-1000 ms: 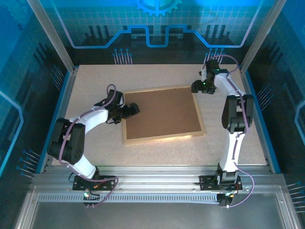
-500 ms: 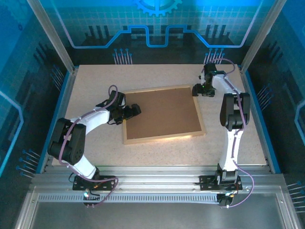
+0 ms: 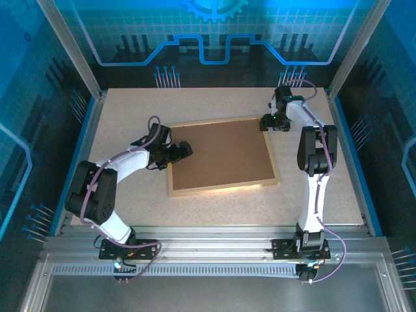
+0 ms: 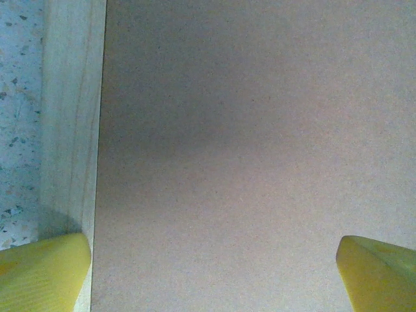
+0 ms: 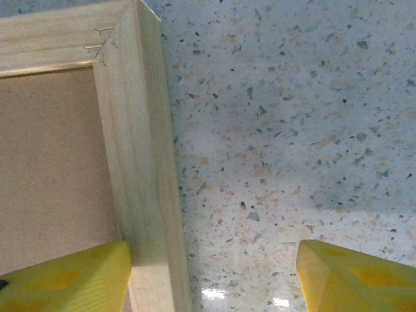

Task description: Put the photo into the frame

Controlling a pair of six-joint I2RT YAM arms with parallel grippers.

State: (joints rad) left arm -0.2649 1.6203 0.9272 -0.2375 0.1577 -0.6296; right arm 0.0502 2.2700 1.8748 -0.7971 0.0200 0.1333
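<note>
My left tool (image 4: 211,276) gapes empty over the board (image 4: 247,130); my right tool (image 5: 214,276), half open, empty, must straddle the frame (image 5: 133,162) squarely.

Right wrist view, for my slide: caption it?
Open right gripper flanking rail of thin light-wood picture frame on speckled table.

And there's the frame (image 3: 224,188), flat on the speckled counter (image 3: 227,214), about mid-counter and skewed slightly out of square with the edges. It has thin rails of pale natural wood and sits landscape, long sides running left to right. A plain brown board (image 3: 221,155) fills the opening edge to edge. Up close, a far corner (image 5: 133,162) shows light grain and a few small nicks at the joint. Another rail (image 4: 68,117) lies tight against the board.
</note>
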